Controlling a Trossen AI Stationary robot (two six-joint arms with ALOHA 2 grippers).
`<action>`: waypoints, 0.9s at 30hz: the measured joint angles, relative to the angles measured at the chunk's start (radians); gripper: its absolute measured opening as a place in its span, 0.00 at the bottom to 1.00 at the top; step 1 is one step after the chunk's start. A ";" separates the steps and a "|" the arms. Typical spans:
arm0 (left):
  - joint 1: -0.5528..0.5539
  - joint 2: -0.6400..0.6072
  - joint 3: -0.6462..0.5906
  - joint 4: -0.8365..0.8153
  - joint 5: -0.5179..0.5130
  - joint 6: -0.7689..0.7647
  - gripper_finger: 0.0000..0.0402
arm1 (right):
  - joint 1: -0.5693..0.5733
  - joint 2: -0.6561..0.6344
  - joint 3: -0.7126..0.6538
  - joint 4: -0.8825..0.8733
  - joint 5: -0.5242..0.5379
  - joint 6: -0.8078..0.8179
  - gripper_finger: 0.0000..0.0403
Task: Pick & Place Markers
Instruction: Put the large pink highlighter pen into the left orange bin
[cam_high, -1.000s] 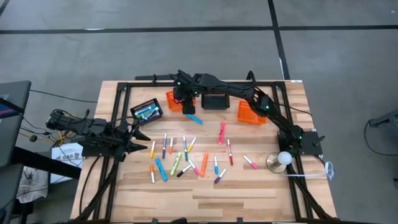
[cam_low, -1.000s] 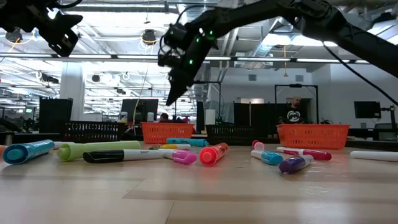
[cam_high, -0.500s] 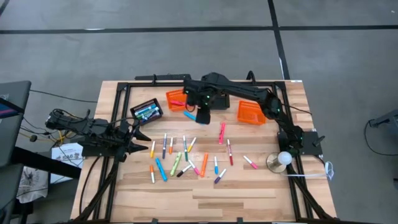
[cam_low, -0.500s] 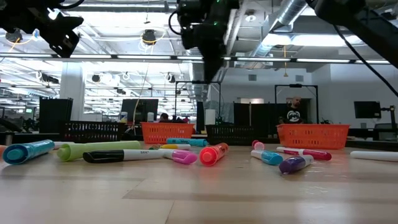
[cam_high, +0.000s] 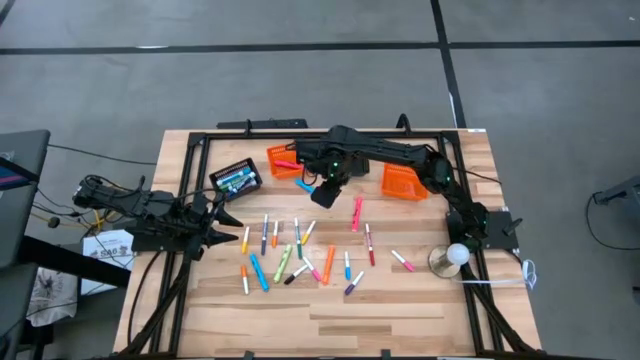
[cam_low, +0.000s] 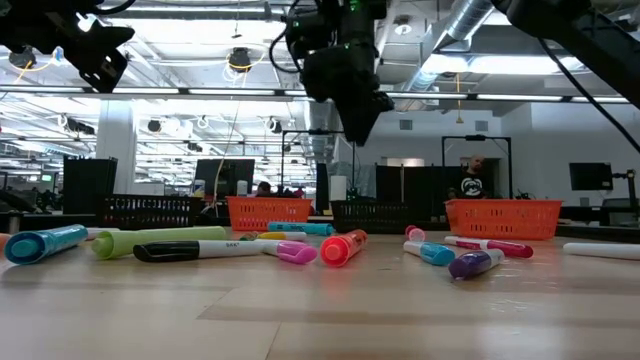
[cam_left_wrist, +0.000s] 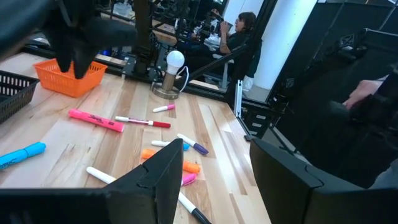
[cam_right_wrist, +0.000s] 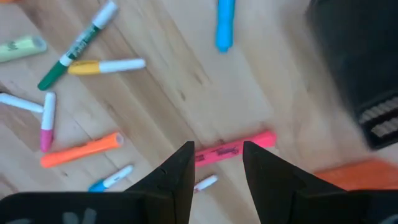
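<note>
Many short capped markers (cam_high: 300, 250) in several colours lie flat, scattered over the middle of the wooden table. My right gripper (cam_high: 323, 193) hangs open and empty above the table, near a light blue marker (cam_high: 306, 185) and a pink marker (cam_high: 357, 213). In the right wrist view its fingers (cam_right_wrist: 217, 158) stand apart above that pink marker (cam_right_wrist: 235, 148), with the light blue marker (cam_right_wrist: 225, 25) farther off. In the low view it (cam_low: 358, 118) is well above the tabletop. My left gripper (cam_high: 232, 226) waits open and empty at the table's left side, also shown in its wrist view (cam_left_wrist: 214, 167).
An orange mesh basket (cam_high: 281, 160) with a marker in it and a black basket (cam_high: 238, 178) holding markers stand at the far left. A second orange basket (cam_high: 400, 180) stands at the far right. A lamp with a white bulb (cam_high: 455, 255) is near the right edge.
My right gripper has moved from over the left orange basket toward the table's right and then its near edge, ending over the far end of the scattered markers. The markers on the table have not moved.
</note>
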 joint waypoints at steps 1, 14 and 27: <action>0.000 0.000 0.000 0.000 0.000 0.000 0.46 | 0.000 0.000 -0.016 -0.001 -0.005 0.019 0.31; 0.000 0.000 0.000 0.001 0.000 0.000 0.46 | 0.033 -0.018 -0.274 0.000 0.046 0.166 0.33; 0.000 0.000 0.000 0.002 0.000 -0.007 0.46 | 0.071 -0.354 -0.722 0.176 0.139 0.515 0.32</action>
